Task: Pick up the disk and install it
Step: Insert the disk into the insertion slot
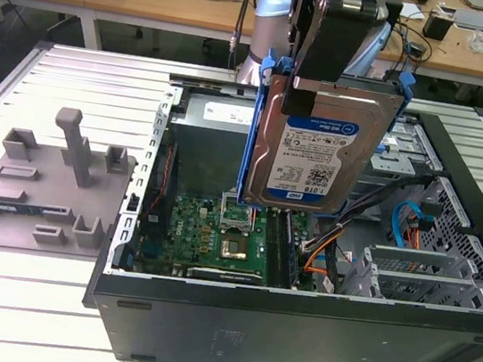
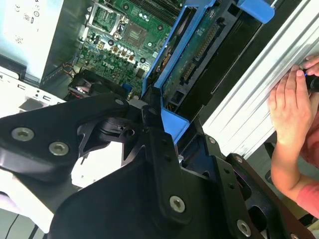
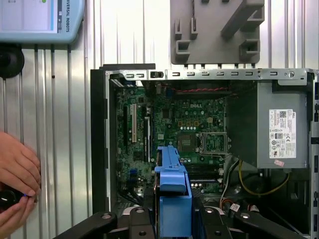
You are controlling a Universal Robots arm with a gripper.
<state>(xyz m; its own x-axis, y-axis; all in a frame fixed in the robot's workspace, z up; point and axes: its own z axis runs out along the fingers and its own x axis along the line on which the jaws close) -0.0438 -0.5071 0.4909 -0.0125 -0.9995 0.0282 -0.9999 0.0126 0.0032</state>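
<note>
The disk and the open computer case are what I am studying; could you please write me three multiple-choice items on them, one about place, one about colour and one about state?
1. Where is the disk?
A. On the grey fixture.
B. In the air above the open computer case.
C. On the wooden desk.

2. What colour is the frame around the disk's edges?
A. Red.
B. Green.
C. Blue.

3. What state is the gripper in?
A. Shut on the disk.
B. Open and empty.
C. Shut on a cable.

Answers:
1 B: in the exterior view it hangs upright over the case's open side.
2 C: blue plastic runs along its long edges.
3 A: the gripper clamps the disk's upper end.
</note>
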